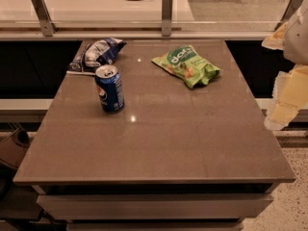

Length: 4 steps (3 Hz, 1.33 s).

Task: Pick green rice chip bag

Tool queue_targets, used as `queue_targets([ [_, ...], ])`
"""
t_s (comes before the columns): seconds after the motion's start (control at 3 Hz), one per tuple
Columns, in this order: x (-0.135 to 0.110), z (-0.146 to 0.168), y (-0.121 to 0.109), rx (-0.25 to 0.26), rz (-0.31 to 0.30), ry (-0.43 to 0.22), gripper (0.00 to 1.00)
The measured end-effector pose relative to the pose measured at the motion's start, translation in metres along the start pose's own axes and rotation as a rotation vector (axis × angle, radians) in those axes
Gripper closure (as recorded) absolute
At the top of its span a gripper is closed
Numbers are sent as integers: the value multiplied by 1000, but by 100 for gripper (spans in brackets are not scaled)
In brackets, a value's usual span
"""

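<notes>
The green rice chip bag (186,64) lies flat on the far right part of the grey table (159,138). It is bright green with white lettering and orange-pink chip pictures. My gripper (286,97) shows as a white and pale yellow shape at the right edge of the view. It hangs beyond the table's right side, well apart from the bag and nearer to the camera than the bag. Nothing is seen in it.
A blue Pepsi can (109,88) stands upright on the left part of the table. A blue-and-white foil snack bag (96,53) lies at the far left corner. A glass rail with metal posts (167,13) runs behind the table.
</notes>
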<state>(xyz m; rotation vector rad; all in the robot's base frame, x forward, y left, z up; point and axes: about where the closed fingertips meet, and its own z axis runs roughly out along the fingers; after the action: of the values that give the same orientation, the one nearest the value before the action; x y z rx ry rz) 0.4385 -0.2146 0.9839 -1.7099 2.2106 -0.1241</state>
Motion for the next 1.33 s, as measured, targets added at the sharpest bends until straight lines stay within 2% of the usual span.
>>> queue_targets([
  [0.33, 0, 0, 0, 0, 0, 0, 0],
  [0.67, 2, 0, -8, 9, 32, -18, 0],
  [1.0, 1, 15, -32, 25, 106, 21, 0],
  [1.33, -7, 35, -64, 78, 248, 52, 0],
])
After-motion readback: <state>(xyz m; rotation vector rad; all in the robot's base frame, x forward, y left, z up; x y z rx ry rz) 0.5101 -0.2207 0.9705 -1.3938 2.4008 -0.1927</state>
